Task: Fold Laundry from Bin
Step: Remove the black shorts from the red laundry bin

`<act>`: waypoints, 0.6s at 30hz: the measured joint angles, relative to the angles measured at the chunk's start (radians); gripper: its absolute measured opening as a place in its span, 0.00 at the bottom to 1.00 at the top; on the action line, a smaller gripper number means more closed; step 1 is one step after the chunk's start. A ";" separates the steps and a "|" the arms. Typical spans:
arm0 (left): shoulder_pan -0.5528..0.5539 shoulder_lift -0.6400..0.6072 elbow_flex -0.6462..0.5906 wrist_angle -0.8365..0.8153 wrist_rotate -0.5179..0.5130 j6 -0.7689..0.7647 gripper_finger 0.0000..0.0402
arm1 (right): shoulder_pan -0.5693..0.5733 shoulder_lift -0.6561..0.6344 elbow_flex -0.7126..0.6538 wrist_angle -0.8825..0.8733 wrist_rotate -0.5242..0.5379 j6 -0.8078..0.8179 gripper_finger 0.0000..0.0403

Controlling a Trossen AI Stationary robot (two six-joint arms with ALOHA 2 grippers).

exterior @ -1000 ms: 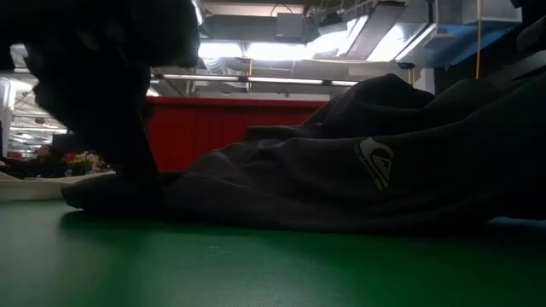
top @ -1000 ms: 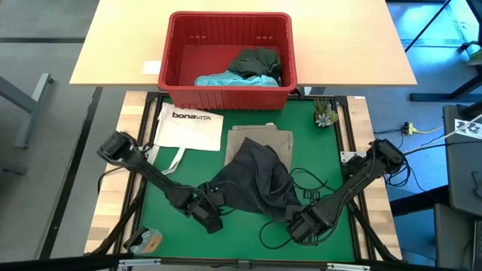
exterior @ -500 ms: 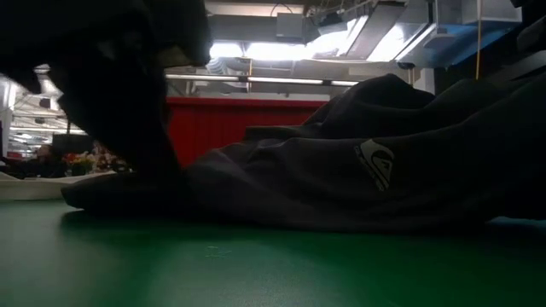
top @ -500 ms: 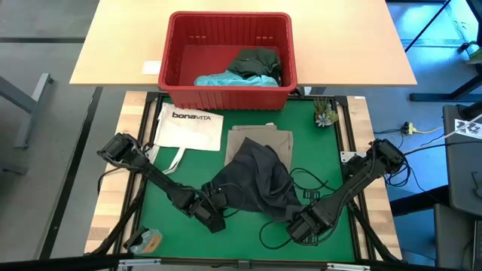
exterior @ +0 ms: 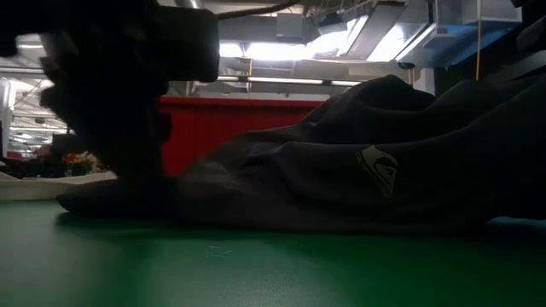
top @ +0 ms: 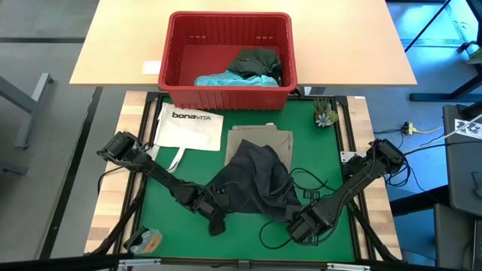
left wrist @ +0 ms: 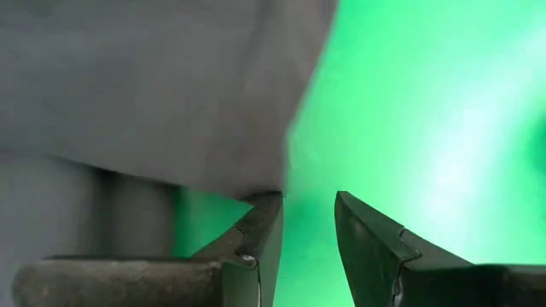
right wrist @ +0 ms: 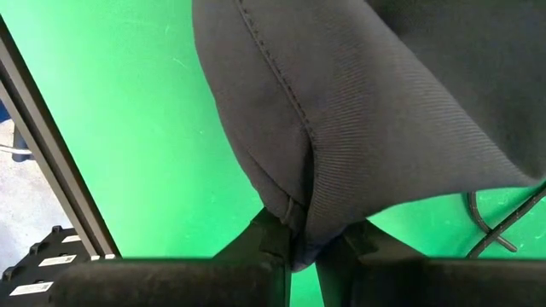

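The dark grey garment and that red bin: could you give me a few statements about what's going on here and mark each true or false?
1. The right gripper is shut on the dark grey garment. True.
2. The left gripper clamps cloth. False: its fingers stand apart over bare green mat, beside the garment's edge.
3. The red bin is empty. False: turquoise cloth and dark green cloth lie inside.
4. The white tote bag lies on the table outside the bin. True.
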 joint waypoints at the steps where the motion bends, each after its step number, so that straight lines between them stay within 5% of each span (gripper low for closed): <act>1: 0.000 0.000 0.000 0.001 0.022 0.000 0.26 | 0.000 0.000 0.000 0.000 0.000 0.000 0.09; 12: 0.000 -0.001 0.000 -0.044 0.056 -0.003 0.26 | 0.000 0.000 0.000 0.000 0.000 0.000 0.09; 18: 0.001 -0.032 0.000 -0.100 -0.040 -0.004 0.26 | 0.000 0.000 0.000 -0.001 0.001 0.000 0.09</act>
